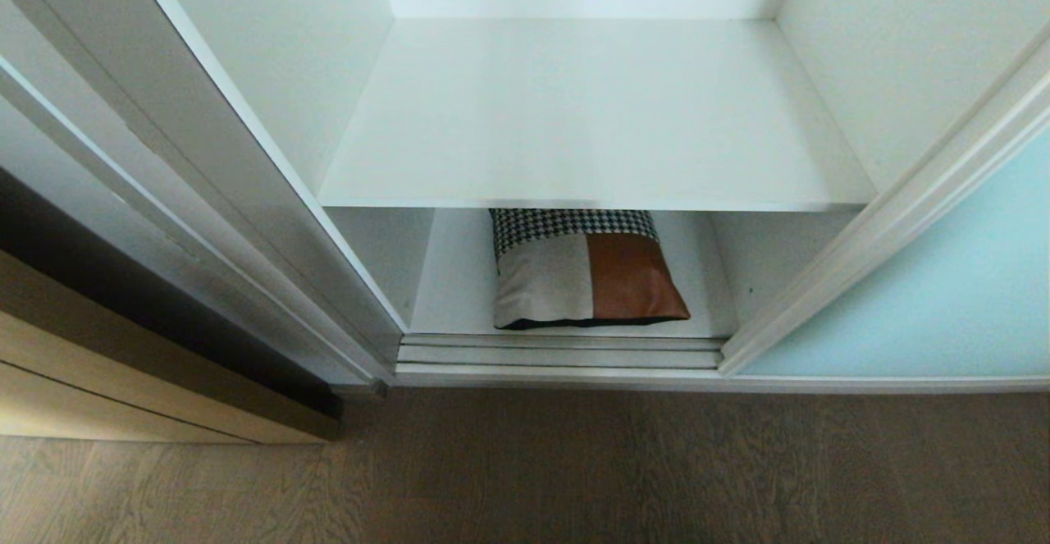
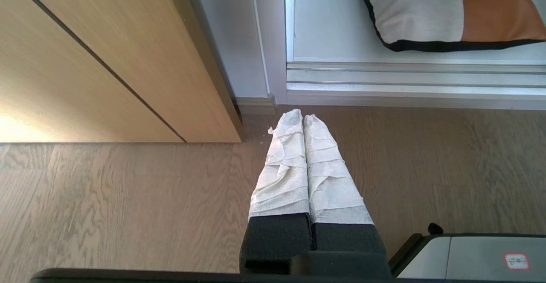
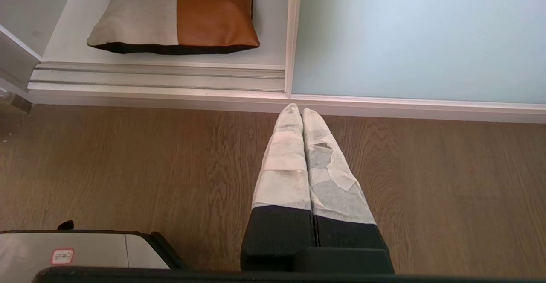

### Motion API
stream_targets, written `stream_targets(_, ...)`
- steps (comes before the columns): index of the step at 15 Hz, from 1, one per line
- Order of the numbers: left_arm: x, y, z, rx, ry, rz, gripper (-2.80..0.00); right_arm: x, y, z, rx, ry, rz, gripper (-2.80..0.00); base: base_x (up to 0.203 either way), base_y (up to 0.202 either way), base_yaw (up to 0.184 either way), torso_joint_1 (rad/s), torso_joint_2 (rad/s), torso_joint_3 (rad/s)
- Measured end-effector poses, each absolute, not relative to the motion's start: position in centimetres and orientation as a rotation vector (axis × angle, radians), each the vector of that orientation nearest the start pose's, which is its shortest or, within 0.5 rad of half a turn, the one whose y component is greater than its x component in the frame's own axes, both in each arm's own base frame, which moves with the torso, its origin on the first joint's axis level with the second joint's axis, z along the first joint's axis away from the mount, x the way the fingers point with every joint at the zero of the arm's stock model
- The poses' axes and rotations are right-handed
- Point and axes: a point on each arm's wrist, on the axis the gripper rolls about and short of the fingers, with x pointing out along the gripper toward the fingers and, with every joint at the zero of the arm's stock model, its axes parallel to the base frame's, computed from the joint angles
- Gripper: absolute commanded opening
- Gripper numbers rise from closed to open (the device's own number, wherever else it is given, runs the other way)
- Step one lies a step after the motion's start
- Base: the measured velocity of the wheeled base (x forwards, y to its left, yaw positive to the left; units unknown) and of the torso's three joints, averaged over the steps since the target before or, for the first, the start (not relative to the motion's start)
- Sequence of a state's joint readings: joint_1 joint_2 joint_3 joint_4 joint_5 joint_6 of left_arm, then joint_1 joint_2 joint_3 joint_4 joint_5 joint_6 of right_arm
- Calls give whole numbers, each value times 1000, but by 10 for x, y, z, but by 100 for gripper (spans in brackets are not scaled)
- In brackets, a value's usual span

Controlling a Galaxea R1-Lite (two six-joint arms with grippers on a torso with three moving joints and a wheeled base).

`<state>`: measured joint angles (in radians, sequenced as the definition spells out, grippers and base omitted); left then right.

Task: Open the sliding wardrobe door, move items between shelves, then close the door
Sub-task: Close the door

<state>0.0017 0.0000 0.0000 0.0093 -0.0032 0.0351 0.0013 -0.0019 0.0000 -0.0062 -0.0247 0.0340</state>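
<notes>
The left gripper [image 2: 303, 118] hangs pressed together over the floor [image 1: 574, 470], holding nothing. At twelve o'clock the cushion [image 1: 586, 269] lies on the bottom shelf [image 1: 451, 298], under the bare upper shelf [image 1: 591, 117]. The right gripper [image 3: 296, 111], likewise pressed together, points at the sliding wardrobe door [image 1: 943, 298], slid to three o'clock, likely for access.

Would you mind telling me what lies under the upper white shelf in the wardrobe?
Under the upper shelf a patchwork cushion lies flat on the bottom shelf. The upper shelf's front edge covers the cushion's rear part and everything behind it.
</notes>
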Motion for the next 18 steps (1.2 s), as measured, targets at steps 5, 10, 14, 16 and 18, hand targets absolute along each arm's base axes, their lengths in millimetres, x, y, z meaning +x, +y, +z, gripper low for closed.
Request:
stream_targets(5, -23, 0, 75, 35, 9, -2, -280, -23, -1, 77, 37, -14, -27, -280, 0, 0, 0, 0, 0, 0)
stream_targets(10, -23, 0, 74, 35, 10, -2, -280, -48, 0, 133, 128, -99, 18, -280, 0, 0, 0, 0, 0, 0)
stream_targets(14, -23, 0, 75, 35, 9, -2, -280, -59, 0, 181, 160, -59, 37, -280, 0, 0, 0, 0, 0, 0)
stream_targets(16, -23, 0, 75, 35, 9, -2, -280, -55, 0, 195, 188, -40, 64, -280, 0, 0, 0, 0, 0, 0)
stream_targets(18, -23, 0, 75, 35, 9, -1, -280, -54, 0, 215, 266, -43, 140, -280, 0, 0, 0, 0, 0, 0)
